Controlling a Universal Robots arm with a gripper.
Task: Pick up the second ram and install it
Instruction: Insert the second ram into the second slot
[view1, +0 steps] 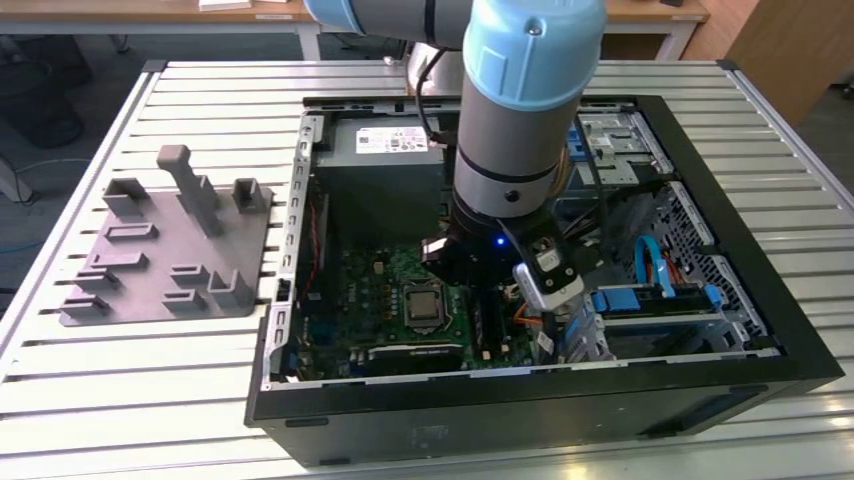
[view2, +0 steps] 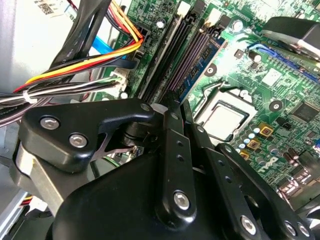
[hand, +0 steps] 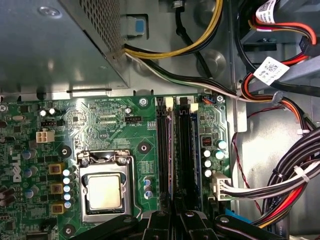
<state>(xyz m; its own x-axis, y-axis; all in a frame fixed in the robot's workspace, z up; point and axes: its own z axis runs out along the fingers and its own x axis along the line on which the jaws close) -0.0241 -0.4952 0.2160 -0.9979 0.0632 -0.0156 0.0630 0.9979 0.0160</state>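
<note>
1. Gripper: in the second wrist view the black two-finger gripper (view2: 176, 102) has its fingers drawn close together, with only a thin gap between them. It appears to pinch the second ram, a long thin dark blue-green circuit stick (view2: 202, 72) that runs on edge out from the fingertips along the narrow black motherboard slots (view2: 170, 60)

2. Position of the stick: in the first wrist view it reads as a slim strip (hand: 172, 150) between two black slots (hand: 162, 150). Whether it is already seated cannot be told

3. Procedure: keep the stick upright and parallel to its slot. Press straight down with even load at both ends. Tilt would probably bind one end and stress the green motherboard (hand: 100, 125)

4. Clearances: the square metal processor socket (hand: 102, 192) lies at nine o'clock of the slots in the first wrist view. The bundle of black, red and yellow cables (hand: 280, 185) lies at three o'clock, near the slots. Judge it a snag risk for the gripper

5. Beyond the slots stands the grey metal power-supply box (view1: 387, 145), at eleven o'clock inside the open black computer case (view1: 534, 410)

6. The grey plastic holder with upright posts (view1: 167, 250) rests on the slatted metal table (view1: 107, 400) at nine o'clock of the case, with no stick visible in it
</note>
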